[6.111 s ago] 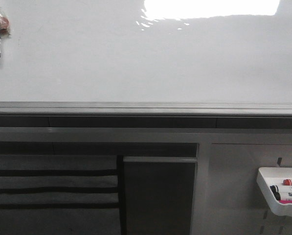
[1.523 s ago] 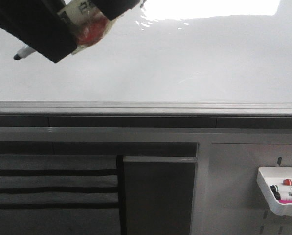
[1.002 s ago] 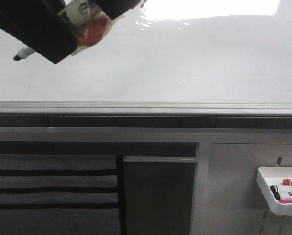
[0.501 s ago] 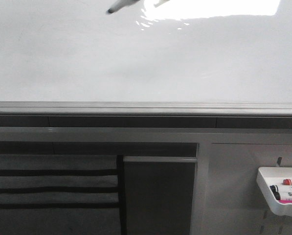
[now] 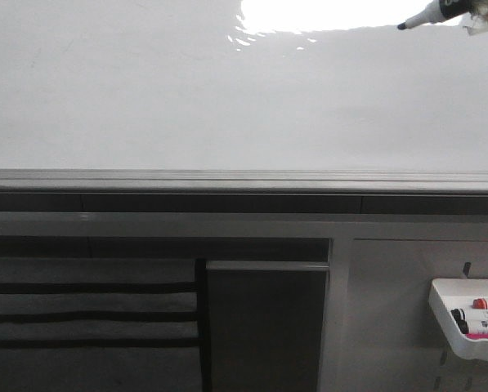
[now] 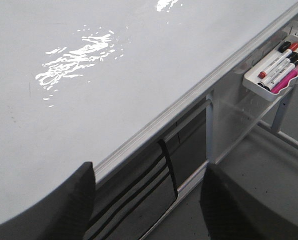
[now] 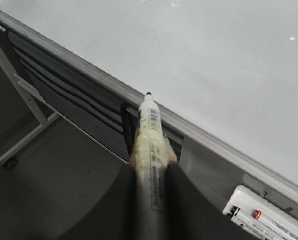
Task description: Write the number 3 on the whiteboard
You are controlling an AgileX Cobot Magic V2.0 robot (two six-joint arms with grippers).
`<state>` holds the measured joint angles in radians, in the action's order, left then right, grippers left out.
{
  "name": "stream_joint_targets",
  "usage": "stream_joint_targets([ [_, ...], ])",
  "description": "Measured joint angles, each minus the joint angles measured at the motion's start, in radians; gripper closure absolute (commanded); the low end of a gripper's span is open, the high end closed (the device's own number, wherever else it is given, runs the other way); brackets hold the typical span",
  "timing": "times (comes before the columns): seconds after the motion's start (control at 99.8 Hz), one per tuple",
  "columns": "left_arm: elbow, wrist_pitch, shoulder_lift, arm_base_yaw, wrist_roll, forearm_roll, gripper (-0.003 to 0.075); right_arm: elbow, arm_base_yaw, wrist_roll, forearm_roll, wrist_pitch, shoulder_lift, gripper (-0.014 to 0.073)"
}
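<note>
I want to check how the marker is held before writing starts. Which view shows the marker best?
The right wrist view: the marker runs nearly full length, clamped in the right gripper, tip bare and off the whiteboard. The front view shows only its tip end at the upper right edge. The left wrist view misses it.

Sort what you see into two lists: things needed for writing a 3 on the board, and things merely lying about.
Needed: whiteboard, still blank; black marker, gripped in the right claw.

Lying about: white tray of spare markers; dark striped cloth under the board; empty, open left claw.
</note>
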<state>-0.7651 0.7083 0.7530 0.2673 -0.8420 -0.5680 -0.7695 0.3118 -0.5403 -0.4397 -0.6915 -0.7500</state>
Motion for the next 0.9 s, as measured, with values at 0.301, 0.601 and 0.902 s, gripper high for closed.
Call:
stream_joint_targets([
  [0.301, 0.002, 0.004, 0.0, 0.0, 0.001, -0.004, 0.0294, 0.005, 0.0, 0.003, -0.027, 0.05, 0.001, 0.0585],
  [0.601, 0.002, 0.004, 0.0, 0.0, 0.001, -0.004, 0.0294, -0.227, 0.0, 0.003, -0.034, -0.061, -0.277, 0.0585],
  [0.902, 0.002, 0.004, 0.0, 0.0, 0.001, -0.004, 0.0294, -0.512, 0.105, 0.009, 0.049, -0.142, -0.603, 0.0585],
])
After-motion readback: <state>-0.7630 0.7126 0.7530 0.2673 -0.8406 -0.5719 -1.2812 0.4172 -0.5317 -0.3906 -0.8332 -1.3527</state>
